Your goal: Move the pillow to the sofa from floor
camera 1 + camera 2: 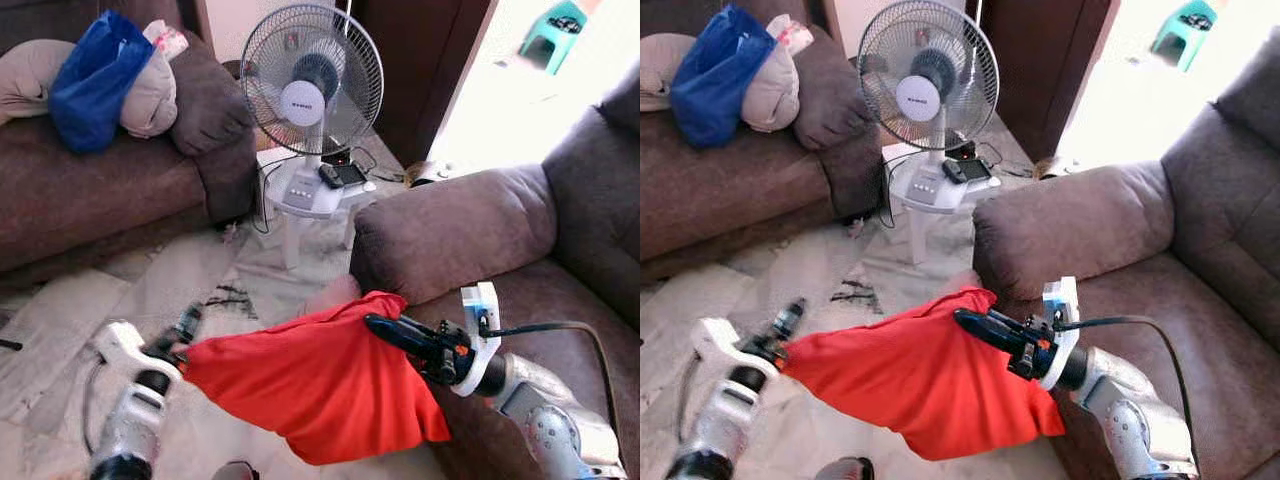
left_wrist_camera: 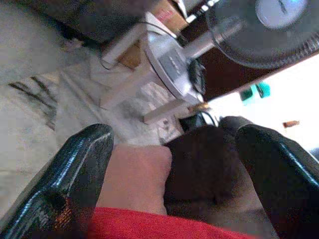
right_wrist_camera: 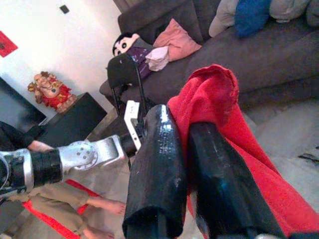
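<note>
The red pillow (image 1: 310,385) hangs off the floor between my two grippers, just in front of the armrest of the brown sofa (image 1: 450,225) on the right. My left gripper (image 1: 185,335) is open at the pillow's left corner; in the left wrist view red cloth (image 2: 149,229) and a pinkish corner lie between its fingers (image 2: 75,169). At the pillow's upper right edge, beside the armrest, my right gripper (image 1: 385,328) is shut on the cloth. The right wrist view has its fingers (image 3: 159,164) pinched on the red fabric (image 3: 214,94).
A standing fan (image 1: 310,85) on a white stool (image 1: 300,190) stands ahead between the two sofas, with cables on the floor. The left sofa (image 1: 90,190) holds a blue bag (image 1: 95,80) and beige cushions. A person's bare legs (image 3: 75,209) appear in the right wrist view.
</note>
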### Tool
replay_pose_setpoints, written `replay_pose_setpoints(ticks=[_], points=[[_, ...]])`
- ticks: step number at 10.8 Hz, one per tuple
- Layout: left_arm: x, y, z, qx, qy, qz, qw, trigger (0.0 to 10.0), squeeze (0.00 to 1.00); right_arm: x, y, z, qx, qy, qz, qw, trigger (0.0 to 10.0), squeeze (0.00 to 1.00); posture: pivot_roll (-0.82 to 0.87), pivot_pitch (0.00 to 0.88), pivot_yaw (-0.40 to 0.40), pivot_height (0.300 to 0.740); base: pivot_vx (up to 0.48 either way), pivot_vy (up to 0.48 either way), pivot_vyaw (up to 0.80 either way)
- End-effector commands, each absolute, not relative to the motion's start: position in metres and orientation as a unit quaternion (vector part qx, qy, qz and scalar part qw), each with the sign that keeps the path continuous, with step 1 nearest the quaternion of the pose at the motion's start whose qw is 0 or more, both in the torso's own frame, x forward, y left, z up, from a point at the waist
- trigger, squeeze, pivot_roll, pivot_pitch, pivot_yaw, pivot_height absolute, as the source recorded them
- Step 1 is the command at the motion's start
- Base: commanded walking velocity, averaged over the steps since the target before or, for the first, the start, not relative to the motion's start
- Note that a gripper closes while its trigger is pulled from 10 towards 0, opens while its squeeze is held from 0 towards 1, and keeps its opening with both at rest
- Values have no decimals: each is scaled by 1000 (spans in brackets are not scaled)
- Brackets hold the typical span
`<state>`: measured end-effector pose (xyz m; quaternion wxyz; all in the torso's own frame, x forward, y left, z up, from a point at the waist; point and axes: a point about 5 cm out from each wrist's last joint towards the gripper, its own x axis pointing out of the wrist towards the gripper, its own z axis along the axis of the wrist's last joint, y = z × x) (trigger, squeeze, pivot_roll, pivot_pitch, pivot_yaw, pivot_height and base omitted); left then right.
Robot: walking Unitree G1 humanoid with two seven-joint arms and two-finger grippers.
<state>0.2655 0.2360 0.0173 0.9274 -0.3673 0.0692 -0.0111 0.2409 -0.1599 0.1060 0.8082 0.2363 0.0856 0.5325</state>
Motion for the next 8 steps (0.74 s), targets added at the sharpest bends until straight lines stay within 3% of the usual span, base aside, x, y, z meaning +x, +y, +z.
replay_pose_setpoints(ticks=[1,8], points=[[261,233,17,-369,72,-24,926,10000,0,245,-161,132,225,21,549,805,10000,0,91,91,-87,740,0,0,0],[228,230,7,-377,89,20,922,10000,0,248,-158,129,223,27,545,808,10000,0,94,87,-83,740,0,0,0]])
